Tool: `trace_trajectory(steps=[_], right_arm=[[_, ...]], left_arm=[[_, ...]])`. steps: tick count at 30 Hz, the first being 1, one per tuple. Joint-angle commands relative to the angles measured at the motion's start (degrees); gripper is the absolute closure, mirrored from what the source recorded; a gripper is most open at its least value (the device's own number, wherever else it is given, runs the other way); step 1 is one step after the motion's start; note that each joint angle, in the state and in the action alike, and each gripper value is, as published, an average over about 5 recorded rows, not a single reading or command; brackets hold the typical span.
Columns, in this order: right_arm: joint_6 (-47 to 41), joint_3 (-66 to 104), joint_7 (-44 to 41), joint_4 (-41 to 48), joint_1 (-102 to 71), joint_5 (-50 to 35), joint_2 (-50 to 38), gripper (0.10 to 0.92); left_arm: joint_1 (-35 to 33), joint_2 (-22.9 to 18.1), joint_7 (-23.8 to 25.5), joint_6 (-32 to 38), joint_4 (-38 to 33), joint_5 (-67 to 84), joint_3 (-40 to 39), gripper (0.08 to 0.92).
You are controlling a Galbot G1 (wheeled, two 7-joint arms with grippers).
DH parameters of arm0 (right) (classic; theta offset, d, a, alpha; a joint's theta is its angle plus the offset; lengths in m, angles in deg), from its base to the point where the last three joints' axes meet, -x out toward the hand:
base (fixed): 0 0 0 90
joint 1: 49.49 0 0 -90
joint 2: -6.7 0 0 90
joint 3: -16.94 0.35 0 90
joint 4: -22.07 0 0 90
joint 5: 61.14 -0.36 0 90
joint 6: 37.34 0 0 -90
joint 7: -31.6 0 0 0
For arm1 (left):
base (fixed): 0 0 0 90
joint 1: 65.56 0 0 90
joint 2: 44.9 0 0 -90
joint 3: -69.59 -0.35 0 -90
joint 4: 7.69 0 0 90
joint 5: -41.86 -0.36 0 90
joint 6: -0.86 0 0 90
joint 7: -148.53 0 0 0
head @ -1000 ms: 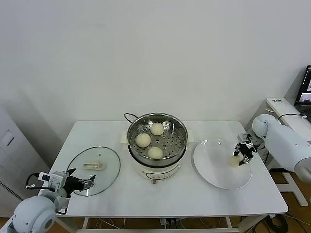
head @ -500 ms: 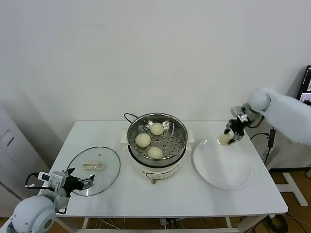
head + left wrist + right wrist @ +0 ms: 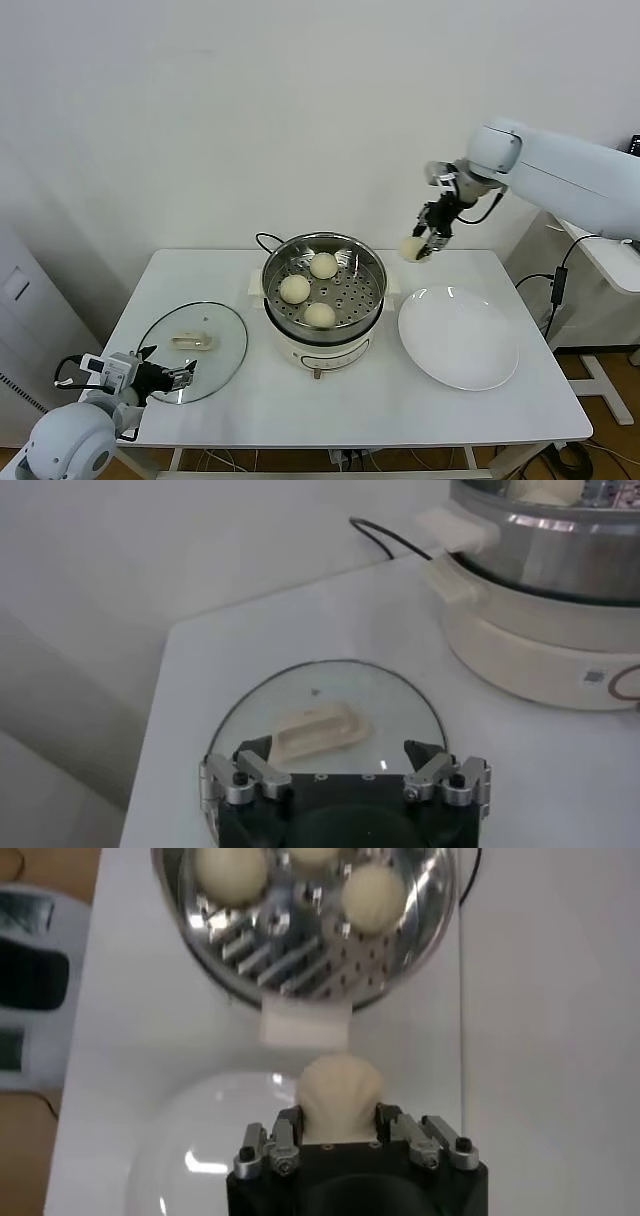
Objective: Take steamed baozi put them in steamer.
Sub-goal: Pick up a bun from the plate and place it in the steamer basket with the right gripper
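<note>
Moved: since a second ago the right gripper (image 3: 424,243) has risen off the white plate (image 3: 460,350) and swung toward the steamer (image 3: 323,283), carrying the fourth bun (image 3: 412,248) with it; the plate now lies bare below and behind the claw.
Right claw: clenched on that bun, hanging in the air just short of the steamer's near rim, the basket ahead and below it.
Left claw: left gripper (image 3: 345,778) released, jaws spread wide, parked low over the glass lid (image 3: 330,715) at the table's (image 3: 350,410) far side from the work.
Buns: three steamed baozi (image 3: 319,314) already sit on the perforated floor, with a free patch on the side nearest the claw.
Handling: the bun looks light, soft and easily dented, its skin smooth and possibly a little tacky; a gentle pinch across its widest part suits it, and a slow release low over the basket should keep it from rolling.
Hidden: from the right wrist camera the bun (image 3: 341,1093) covers the fingertips, so how deep they press cannot be told; the steamer (image 3: 310,923) is cut off at the frame edge there.
Unclear: whether the bun's underside is marked or squashed.
</note>
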Motion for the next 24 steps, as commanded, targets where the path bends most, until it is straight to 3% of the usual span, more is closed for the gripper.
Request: trace_trajectory(steps=[1, 11, 24], right_arm=[[-7.8, -4.8, 4.3, -2.4, 3.6, -10.6, 7.5, 0.567], [-9.9, -2.7, 8.0, 0.6, -3.0, -8.4, 12.7, 0.567], [-11.3, -0.5, 10.5, 1.6, -10.5, -4.3, 13.0, 0.567]], left_arm=[[0.2, 0.0, 0.1, -1.0, 0.2, 0.0, -0.2, 0.177], [0.2, -0.2, 0.1, -0.9, 0.5, 0.0, -0.2, 0.177], [-0.2, -0.7, 0.1, -0.8, 0.6, 0.0, 0.1, 0.177]])
